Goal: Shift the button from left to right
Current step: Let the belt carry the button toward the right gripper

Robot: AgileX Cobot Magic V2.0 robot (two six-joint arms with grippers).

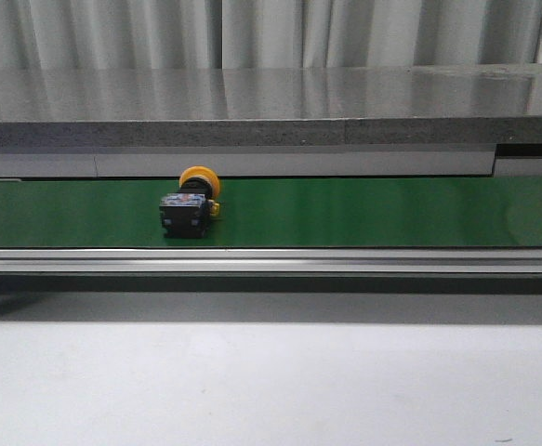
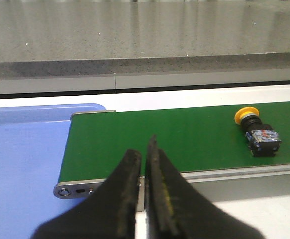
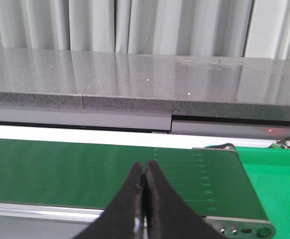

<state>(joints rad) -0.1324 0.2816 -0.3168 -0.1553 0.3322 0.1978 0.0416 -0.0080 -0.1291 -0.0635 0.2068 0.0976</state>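
Blue tray (image 2: 20,149) at the far left, beside the rounded end of the green conveyor belt (image 2: 174,137). Left gripper (image 2: 145,149) above the belt's near edge, its fingers fully together with nothing between them. The button (image 1: 192,202) lies on its side on the belt, left of centre, yellow cap toward the grey counter (image 1: 271,102), black body nearest; any lettering is too small to read. Right gripper (image 3: 145,172) pressed closed, empty, near the belt's right end, where a green surface (image 3: 279,184) adjoins.

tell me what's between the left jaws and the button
Only bare green belt; the left wrist view shows nothing between the left gripper and the button.
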